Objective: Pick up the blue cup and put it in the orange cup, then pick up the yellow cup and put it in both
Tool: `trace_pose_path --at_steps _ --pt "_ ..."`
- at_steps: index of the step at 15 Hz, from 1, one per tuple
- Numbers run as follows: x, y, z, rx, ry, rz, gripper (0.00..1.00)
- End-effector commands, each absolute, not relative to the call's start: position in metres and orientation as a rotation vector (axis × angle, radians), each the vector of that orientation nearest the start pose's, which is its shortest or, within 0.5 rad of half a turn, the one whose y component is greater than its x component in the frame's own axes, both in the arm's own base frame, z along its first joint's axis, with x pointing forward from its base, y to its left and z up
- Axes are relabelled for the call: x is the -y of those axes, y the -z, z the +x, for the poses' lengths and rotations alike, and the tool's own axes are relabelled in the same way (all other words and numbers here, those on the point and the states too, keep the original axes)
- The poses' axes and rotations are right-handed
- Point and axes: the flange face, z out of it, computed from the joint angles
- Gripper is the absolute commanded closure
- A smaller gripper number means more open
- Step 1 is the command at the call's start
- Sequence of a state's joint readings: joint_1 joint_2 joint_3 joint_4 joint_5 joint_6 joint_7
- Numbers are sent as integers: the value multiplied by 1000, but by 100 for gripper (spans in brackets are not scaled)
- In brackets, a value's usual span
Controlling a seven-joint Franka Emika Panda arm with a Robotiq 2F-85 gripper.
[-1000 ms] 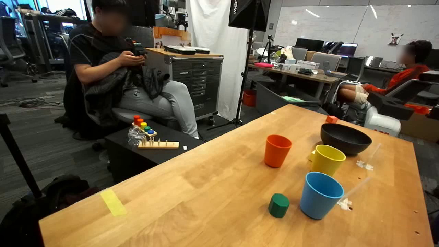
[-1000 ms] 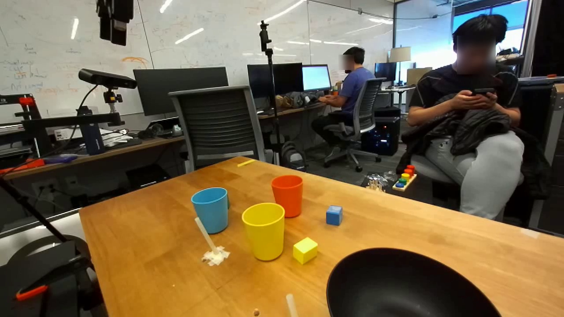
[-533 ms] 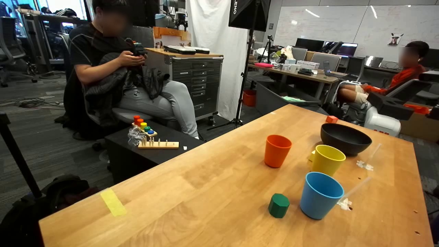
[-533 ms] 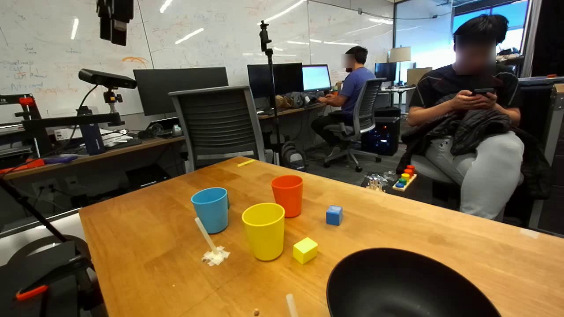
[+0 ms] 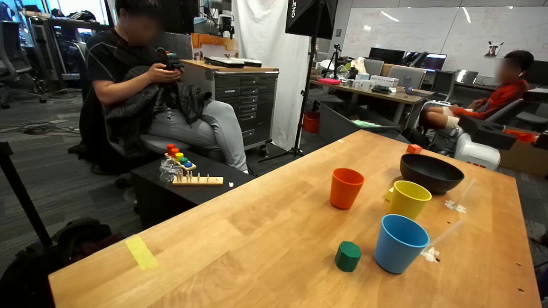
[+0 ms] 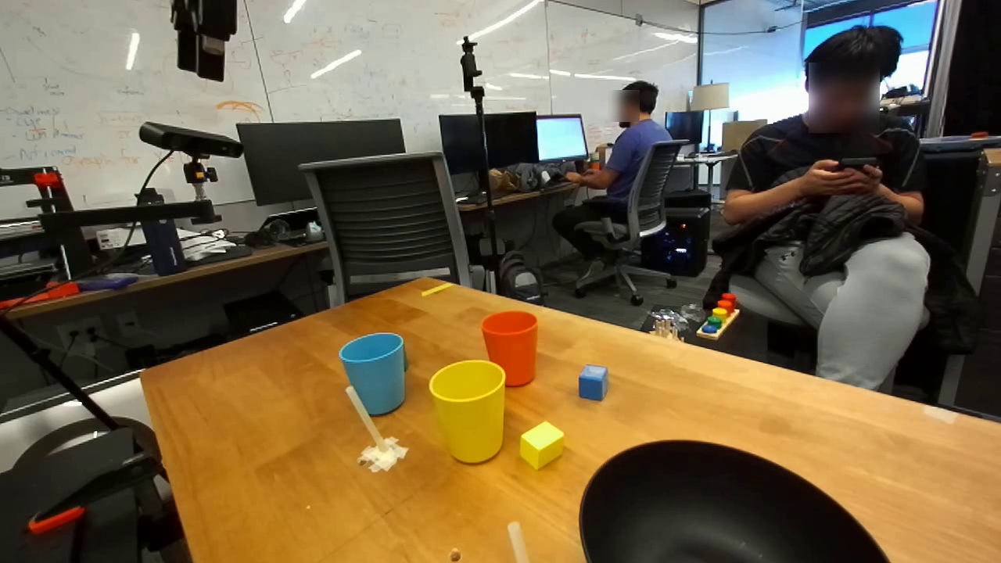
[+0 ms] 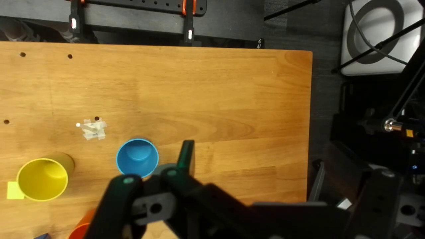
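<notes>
The light-blue cup (image 5: 400, 248) stands upright on the wooden table, also in an exterior view (image 6: 374, 379) and the wrist view (image 7: 136, 159). The orange cup (image 5: 346, 190) stands upright apart from it. It also shows in an exterior view (image 6: 512, 352); in the wrist view (image 7: 81, 229) my gripper partly covers it. The yellow cup (image 6: 469, 414) stands upright between them and the bowl, also in the wrist view (image 7: 43, 179). Nothing shows inside the cups. My gripper (image 7: 262, 151) is open and empty, fingers wide apart. In an exterior view (image 6: 202, 62) it hangs high above the table.
A green block (image 5: 347, 256) is beside the blue cup. A yellow block (image 6: 542, 445) is close to the yellow cup. A blue block (image 6: 593, 382) and a black bowl (image 6: 727, 500) are also on the table. An orange block (image 5: 413, 148) lies behind the bowl. Taped-down straws (image 6: 366, 418) stick up.
The cups, blocks and gripper have not moved. Only the seated people in the background shift a little.
</notes>
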State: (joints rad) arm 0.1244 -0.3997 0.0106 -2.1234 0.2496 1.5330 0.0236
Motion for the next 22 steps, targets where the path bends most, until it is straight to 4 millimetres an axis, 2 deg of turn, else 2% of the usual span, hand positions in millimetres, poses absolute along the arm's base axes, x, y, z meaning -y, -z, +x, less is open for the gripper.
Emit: trace_pose_path --at_steps 1,8,14,17,22 --pt "-83 -561 404 139 -306 -2893 0" --pt "-83 -561 404 139 -306 -2893 0" --pt "-79 -554 425 74 -157 -2917 0" --pt "-80 -539 438 72 -114 -2937 0" --pt "-82 -498 457 30 -143 -2993 0"
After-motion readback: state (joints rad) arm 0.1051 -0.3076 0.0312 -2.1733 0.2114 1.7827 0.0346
